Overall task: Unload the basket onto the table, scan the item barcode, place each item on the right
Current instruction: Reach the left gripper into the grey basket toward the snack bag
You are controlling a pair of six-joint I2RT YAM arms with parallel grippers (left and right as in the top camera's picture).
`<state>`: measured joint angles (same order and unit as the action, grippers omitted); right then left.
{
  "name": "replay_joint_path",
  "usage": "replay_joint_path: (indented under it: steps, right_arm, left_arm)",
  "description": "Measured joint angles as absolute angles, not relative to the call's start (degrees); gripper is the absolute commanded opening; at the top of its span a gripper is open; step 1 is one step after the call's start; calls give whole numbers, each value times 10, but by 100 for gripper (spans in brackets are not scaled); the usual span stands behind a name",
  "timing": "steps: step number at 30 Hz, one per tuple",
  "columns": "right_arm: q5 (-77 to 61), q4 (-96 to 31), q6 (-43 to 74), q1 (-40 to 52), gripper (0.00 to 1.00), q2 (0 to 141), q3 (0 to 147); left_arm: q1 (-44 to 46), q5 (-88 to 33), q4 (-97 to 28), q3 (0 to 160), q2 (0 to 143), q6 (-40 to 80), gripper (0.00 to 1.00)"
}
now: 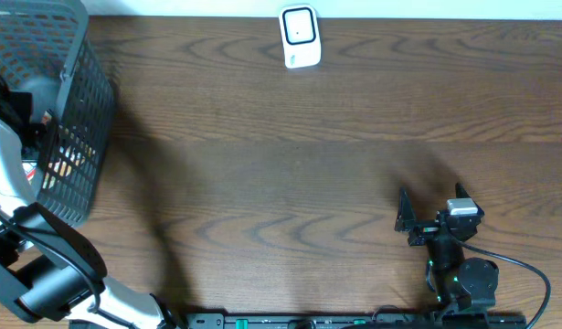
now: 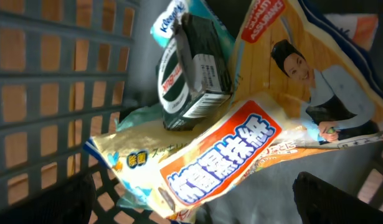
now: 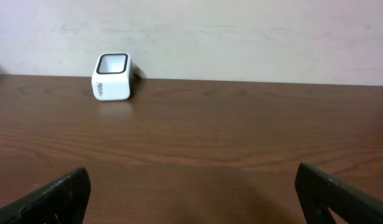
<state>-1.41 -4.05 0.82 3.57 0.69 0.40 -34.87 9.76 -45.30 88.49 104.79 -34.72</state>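
Picking step: my left gripper hovers wide open, empty, over the bag in the basket. Next I must lower and close on it.

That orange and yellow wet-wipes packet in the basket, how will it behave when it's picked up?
The wet-wipes packet looks like thin glossy film, so it will probably flop and crinkle, and may slip. It seems light for its size. The dark box lies close against it and might shift.

Overhead looks down; right wrist, low, shares the scanner; left inside basket
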Motion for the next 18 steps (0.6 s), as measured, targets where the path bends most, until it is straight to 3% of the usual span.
replay_joint_path:
  steps: [10, 14, 15, 18]
  right_arm:
    - [-14, -41, 8, 36, 99, 7, 4]
    - [-14, -41, 8, 36, 99, 7, 4]
    - [-14, -41, 8, 36, 99, 7, 4]
    - [-14, -41, 8, 36, 99, 7, 4]
  left_arm:
    - [-349, 73, -458, 885, 1153, -363, 98]
    - [-349, 72, -443, 885, 1165, -365, 56]
    - [-349, 72, -440, 885, 1167, -365, 49]
    - [-349, 72, -430, 885, 1167, -361, 40]
